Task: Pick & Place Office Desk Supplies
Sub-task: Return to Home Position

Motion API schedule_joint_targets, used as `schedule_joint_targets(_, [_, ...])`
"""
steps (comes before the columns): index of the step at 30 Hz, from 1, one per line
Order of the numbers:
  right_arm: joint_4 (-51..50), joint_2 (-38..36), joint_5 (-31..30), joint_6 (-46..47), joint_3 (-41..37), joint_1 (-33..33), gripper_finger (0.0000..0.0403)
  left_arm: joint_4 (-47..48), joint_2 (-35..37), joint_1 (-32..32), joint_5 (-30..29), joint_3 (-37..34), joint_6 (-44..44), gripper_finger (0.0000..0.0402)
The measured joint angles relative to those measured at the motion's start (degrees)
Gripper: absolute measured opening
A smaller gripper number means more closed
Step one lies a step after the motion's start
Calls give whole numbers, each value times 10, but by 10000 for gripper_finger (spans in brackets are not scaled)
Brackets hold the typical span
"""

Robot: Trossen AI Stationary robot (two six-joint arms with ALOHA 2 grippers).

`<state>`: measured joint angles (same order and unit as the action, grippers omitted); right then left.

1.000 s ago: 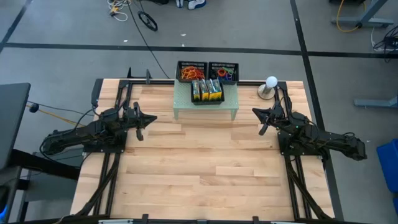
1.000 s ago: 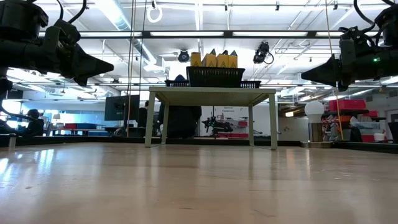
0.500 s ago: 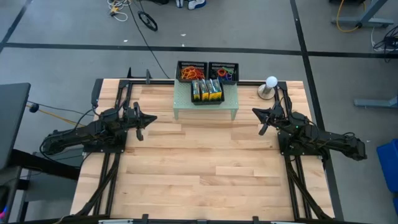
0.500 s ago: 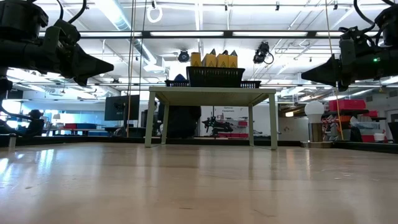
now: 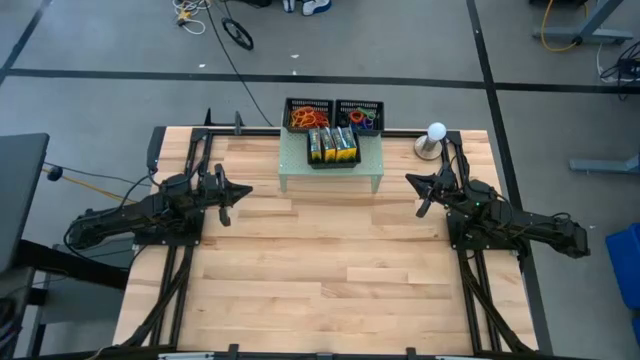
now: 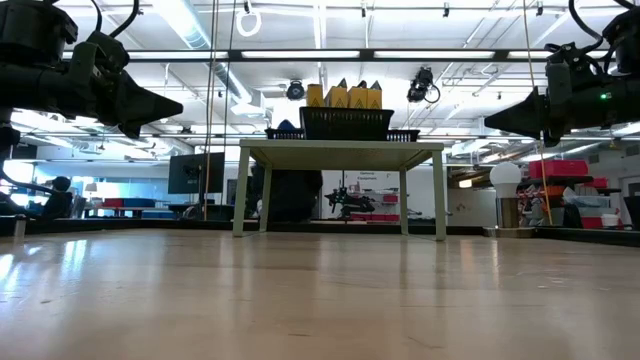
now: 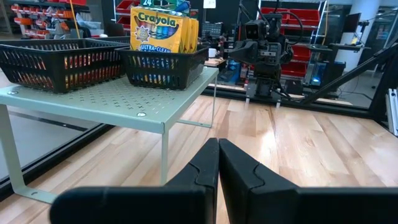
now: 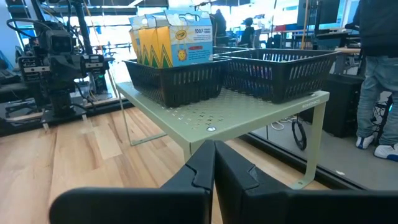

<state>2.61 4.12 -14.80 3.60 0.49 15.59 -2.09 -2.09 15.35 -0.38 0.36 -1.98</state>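
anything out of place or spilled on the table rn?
Nothing stands out. Crayon boxes stand upright in the front tray on the riser; rubber bands lie in the two back trays, none seen loose on the table. Left gripper and right gripper hover shut at the sides.

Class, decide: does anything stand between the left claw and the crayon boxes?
Nothing visible: only bare table and the left part of the riser lie between the left claw and the crayon boxes, though the mesh tray rings their lower halves.

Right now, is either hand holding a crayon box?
No: left hand and right hand are shut and empty; the crayon boxes sit in a tray.
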Motion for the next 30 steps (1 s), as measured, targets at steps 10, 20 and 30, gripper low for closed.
schedule_joint_targets(10, [0,0,0,0,0,0,13,0,0,0,0,0,0,18])
schedule_joint_targets(20, [0,0,0,0,0,0,13,0,0,0,0,0,0,18])
schedule_joint_targets(30, [0,0,0,0,0,0,13,0,0,0,0,0,0,18])
